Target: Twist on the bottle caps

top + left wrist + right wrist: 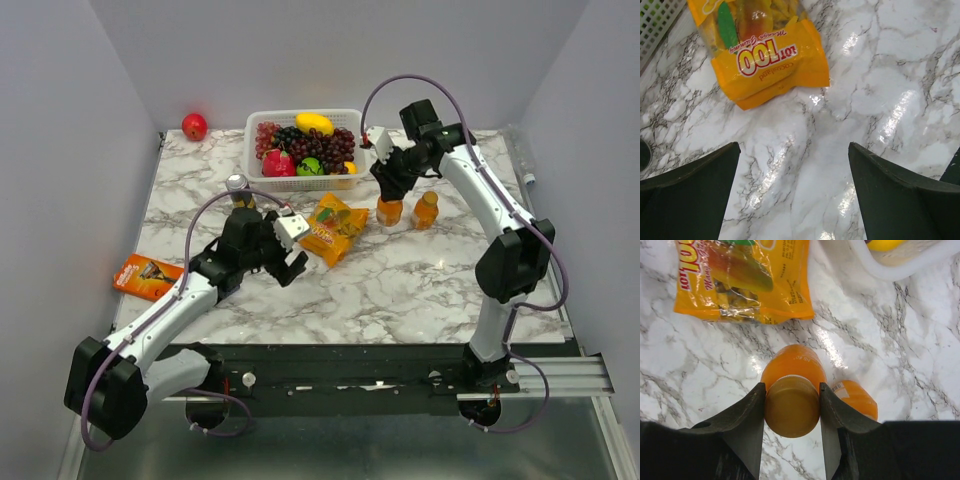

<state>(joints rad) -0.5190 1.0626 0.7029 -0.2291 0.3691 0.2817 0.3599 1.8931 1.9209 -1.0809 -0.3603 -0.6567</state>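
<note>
White, grey-veined marble bench (420, 280), glossy, glare patches. Plain pale grey walls (60, 120) left, back, right. Upper centre-right of top view: right pincer (791, 392) pinching golden-orange cap (792, 412) seated on orange bottle (792, 360); second orange bottle (427, 210) just right of it. Centre-left: left pincer (794, 147) spread wide over bare marble, below mango snack bag (333, 228). White fruit basket (300, 184) at back; red apple (194, 126) upper left.

Two small bottles of orange juice stand upright, near each other but apart, in the far right part of the scene: the left bottle (389, 212) carries a round golden-orange cap (792, 406) on its neck, and the right bottle (426, 211) has a top too small to judge.
</note>
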